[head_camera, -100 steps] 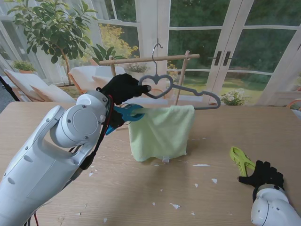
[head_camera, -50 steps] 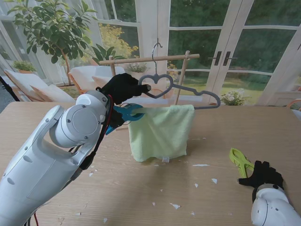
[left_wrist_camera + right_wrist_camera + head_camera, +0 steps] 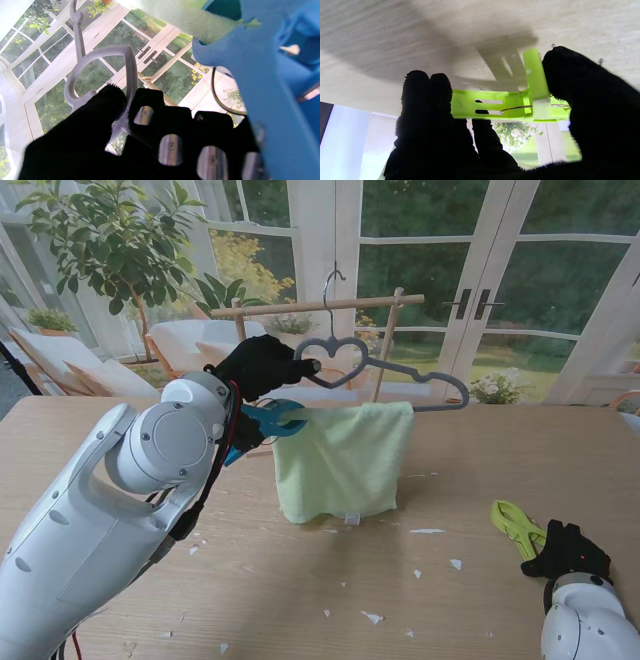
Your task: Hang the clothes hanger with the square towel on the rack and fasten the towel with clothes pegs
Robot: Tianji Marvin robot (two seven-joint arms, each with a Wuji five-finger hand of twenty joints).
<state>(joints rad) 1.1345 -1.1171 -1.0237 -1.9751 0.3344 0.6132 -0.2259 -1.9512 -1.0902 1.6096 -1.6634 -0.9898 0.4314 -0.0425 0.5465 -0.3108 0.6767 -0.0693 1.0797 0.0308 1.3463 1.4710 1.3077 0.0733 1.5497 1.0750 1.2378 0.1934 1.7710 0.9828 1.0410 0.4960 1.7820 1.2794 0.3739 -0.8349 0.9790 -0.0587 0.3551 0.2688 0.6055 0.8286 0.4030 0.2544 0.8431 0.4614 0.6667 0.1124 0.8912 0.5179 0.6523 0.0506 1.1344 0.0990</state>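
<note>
gripping a green peg [image 3: 517,525], right robot hand [image 3: 568,552] nears table [image 3: 120,430].

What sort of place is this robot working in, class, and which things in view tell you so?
Probably a sunroom or conservatory: glazed doors give onto greenery, a leafy potted plant stands by the windows, and the wooden table bears a small drying rack.

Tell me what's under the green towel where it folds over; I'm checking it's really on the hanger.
The towel drapes over the grey hanger's lower bar, which is covered along the fold. A blue peg sits at its left corner.
</note>
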